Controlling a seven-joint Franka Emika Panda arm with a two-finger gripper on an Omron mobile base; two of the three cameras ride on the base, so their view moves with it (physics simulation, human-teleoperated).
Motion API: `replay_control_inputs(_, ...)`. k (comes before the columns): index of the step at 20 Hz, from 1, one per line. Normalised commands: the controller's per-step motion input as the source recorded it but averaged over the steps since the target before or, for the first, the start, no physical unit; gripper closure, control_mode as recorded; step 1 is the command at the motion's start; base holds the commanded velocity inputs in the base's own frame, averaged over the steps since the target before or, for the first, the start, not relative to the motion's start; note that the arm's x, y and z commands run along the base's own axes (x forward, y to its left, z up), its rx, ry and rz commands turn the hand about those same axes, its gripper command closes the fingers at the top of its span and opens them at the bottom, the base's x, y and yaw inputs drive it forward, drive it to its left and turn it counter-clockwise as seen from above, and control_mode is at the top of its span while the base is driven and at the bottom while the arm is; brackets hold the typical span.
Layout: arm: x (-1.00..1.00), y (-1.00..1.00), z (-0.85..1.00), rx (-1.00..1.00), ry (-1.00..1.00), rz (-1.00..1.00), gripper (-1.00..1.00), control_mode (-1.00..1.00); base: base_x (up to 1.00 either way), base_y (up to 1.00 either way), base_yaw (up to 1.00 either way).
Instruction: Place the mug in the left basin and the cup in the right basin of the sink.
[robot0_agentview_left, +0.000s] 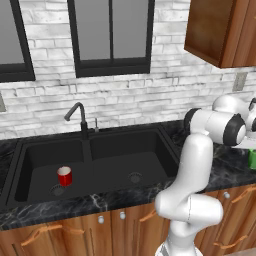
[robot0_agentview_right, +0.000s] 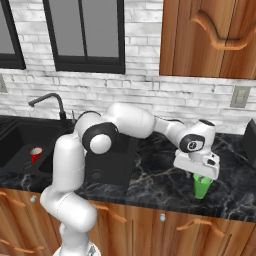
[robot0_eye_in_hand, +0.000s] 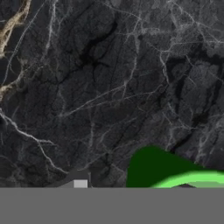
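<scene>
The dark marble counter (robot0_agentview_right: 150, 180) is running right of the black sink (robot0_agentview_left: 100, 150), under a white brick wall (robot0_agentview_left: 125, 95). The red mug (robot0_agentview_left: 64, 176) is standing upright in the left basin (robot0_agentview_left: 37, 165). My pincer (robot0_agentview_right: 202, 176) is reaching down over the green cup (robot0_agentview_right: 202, 186) on the counter, far right of the right basin (robot0_agentview_left: 145, 165); I cannot tell if it is pinching the cup.

Counter (robot0_agentview_right: 160, 175) — glossy veined black marble.

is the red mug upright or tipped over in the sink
Upright. The mug stands on the floor of the left basin beside its drain, with its open, pale-lined mouth facing up.
</scene>
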Motion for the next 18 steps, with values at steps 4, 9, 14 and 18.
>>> replay_control_inputs(4,0.00,0.14,0.00,0.00,-0.02,0.00,1.00,-1.00,0.00,0.00,0.00)
replay_control_inputs(9,-0.01,0.09,0.00,0.00,-0.01,0.00,1.00,-1.00,0.00,0.00,0.00)
replay_control_inputs(14,-0.04,0.62,0.31,-0.06,0.00,0.00,1.00,-1.00,0.00,0.00,0.00)
replay_control_inputs(18,-0.07,0.84,0.27,-0.06,-0.03,0.00,1.00,-1.00,0.00,0.00,0.00)
